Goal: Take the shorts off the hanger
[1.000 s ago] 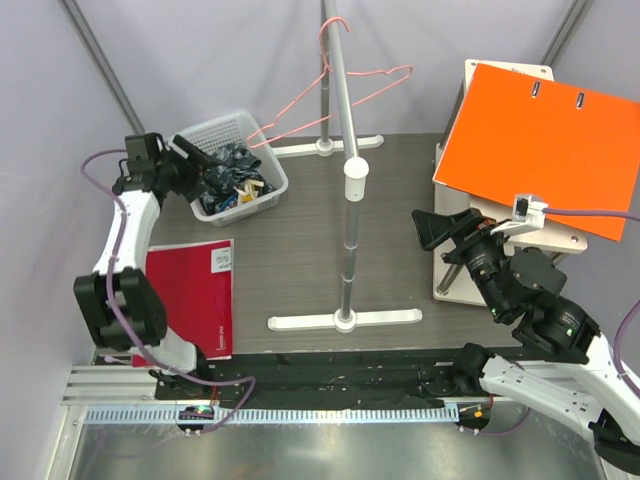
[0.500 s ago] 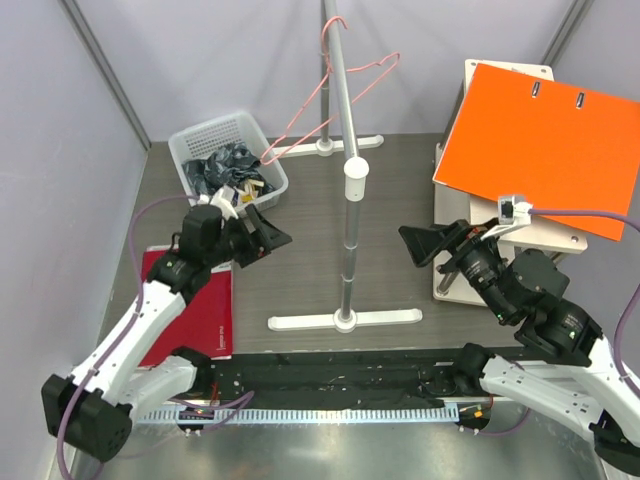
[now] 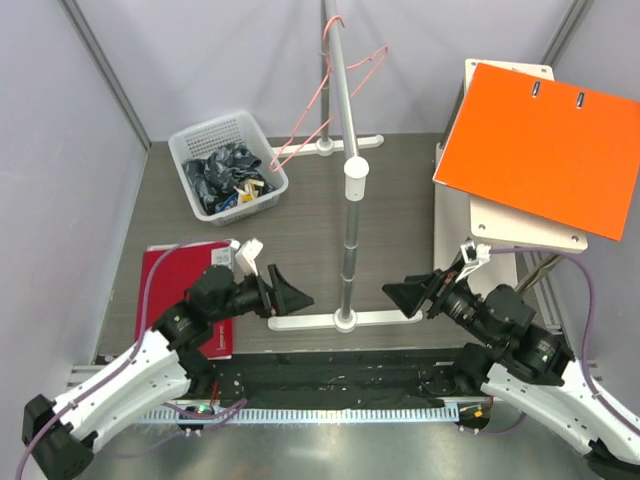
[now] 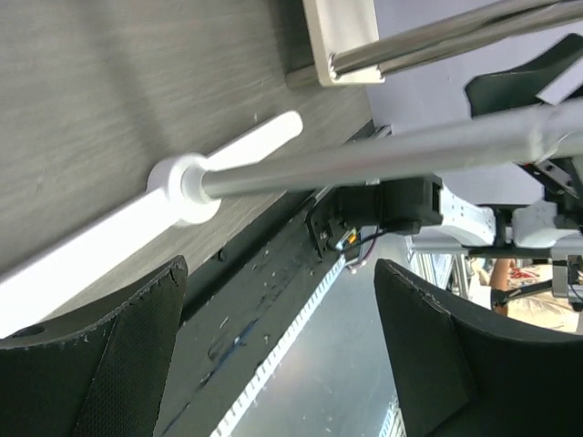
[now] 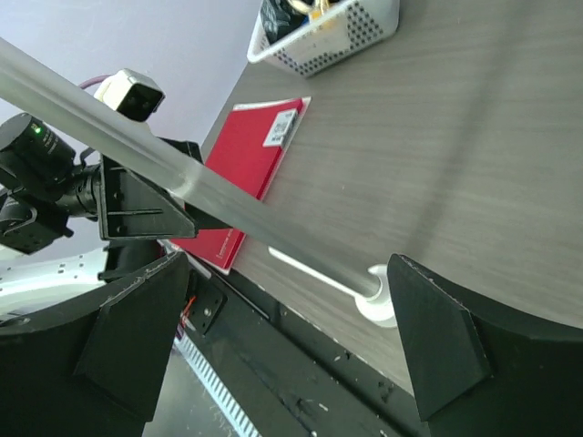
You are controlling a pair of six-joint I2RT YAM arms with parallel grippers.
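Shorts off the hanger, job seemingly finished.
The shorts (image 3: 228,172) lie in the far-left basket (image 3: 190,140); the hanger (image 3: 300,120) hangs bare on the far rail (image 3: 345,130). The left pincer (image 3: 288,297) and right pincer (image 3: 400,295) gape empty over the near counter (image 3: 400,200).

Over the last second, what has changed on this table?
Both arms pulled back toward the near edge: the left fingers came away from the white basket, the right fingers drew nearer; both open, empty. The hanger swung closer to the rail. The shorts stayed in the basket.
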